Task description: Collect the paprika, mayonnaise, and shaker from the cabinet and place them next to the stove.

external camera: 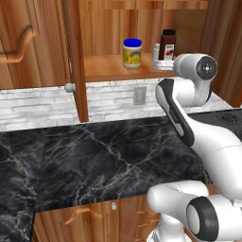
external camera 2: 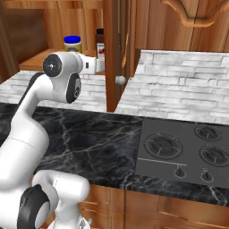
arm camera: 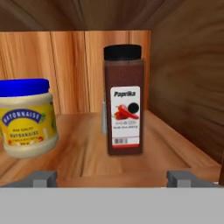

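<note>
While the paprika stands upright on the cabinet shelf, mayonnaise beside it, the end effector waits before it, fingers wide apart; an off-centre approach could topple it.

Cabinet hangs above the desk; its door stands out over the desk. On its shelf: mayonnaise left, paprika right, apart, both upright. Shaker sits partly hidden behind the paprika. Pincer is at the shelf's front edge, facing the paprika. Stove lies in the desk, right of the cabinet.
</note>
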{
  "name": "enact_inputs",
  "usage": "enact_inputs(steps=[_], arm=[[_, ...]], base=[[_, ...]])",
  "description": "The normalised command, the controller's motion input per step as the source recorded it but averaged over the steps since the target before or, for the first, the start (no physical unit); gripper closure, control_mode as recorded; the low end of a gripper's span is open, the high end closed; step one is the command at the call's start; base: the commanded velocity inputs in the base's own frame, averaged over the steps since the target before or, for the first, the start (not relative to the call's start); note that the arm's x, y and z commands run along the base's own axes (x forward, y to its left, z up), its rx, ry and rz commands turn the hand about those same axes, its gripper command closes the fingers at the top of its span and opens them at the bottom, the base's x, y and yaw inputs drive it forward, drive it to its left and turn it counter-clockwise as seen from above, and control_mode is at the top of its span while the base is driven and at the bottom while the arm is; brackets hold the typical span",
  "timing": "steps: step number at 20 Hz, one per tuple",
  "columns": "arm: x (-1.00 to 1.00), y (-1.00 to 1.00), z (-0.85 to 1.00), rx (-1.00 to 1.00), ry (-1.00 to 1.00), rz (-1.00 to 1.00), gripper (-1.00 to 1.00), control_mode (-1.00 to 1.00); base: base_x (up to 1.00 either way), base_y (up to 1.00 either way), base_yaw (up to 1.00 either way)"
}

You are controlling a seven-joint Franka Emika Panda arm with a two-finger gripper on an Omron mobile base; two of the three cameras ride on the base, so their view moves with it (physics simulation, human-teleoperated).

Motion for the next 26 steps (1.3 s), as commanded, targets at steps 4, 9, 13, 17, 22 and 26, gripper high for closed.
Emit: enact_inputs(steps=[4,9,13,17,22,26], arm=[[0.01,0.0,0.01,0.0,-0.01,-0.01,-1.0,-1.0],[0.05,0.0,0.04,0.0,-0.03,-0.01,-1.0,-1.0],[0.11,0.0,0.06,0.0,-0.03,0.0,-1.0,-1.0],[0.2,-0.02,0.0,0.0,0.0,0.0,-1.0,-1.0],[0.24,0.0,0.08,0.0,0.0,0.0,-1.0,-1.0],[0.12,-0.04,0.1,0.0,-0.02,0.0,-1.0,-1.0]], base=[[0.0,0.0,0.0],[0.0,0.0,0.0],[0.0,0.0,0.0],[0.0,0.0,0.0],[0.0,0.0,0.0],[0.0,0.0,0.0]])
